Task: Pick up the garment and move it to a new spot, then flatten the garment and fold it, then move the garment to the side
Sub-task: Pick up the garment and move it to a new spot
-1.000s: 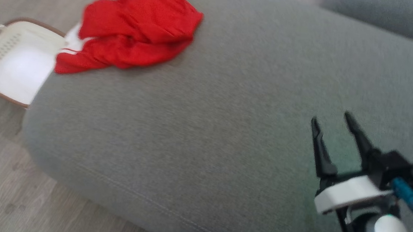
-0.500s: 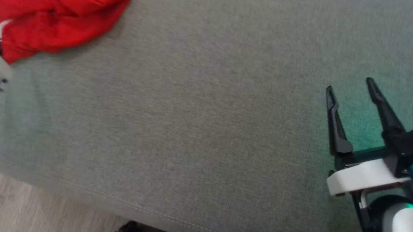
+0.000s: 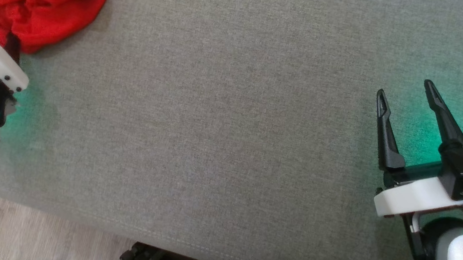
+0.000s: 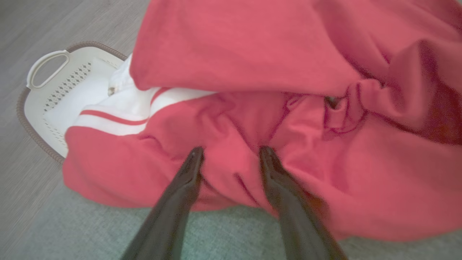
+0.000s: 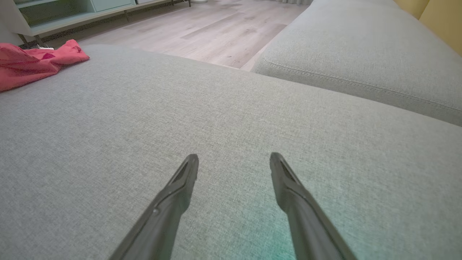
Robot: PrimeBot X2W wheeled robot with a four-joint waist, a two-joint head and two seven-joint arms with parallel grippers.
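At the far-left edge of the grey fabric sofa cushion (image 3: 215, 124), the crumpled red garment with white striped trim (image 4: 252, 72) lies bunched, its white edge hanging over the cushion's side above a cream plastic laundry basket (image 4: 47, 63) on the floor. Your left gripper (image 4: 231, 151) stands with its jaws apart, tips down on the cloth and a ridge of red fabric between them. Nothing is pinched yet. Sink the tips deep enough to catch that ridge whole, close firmly, then lift straight up so the hanging trim clears the basket before you carry it toward the bare middle of the cushion. Your right gripper (image 3: 405, 89) hovers wide and empty, well apart from the garment. Count: one garment, one basket, two grippers, and two grey cushions, the second cushion (image 5: 361, 47) lying beyond.
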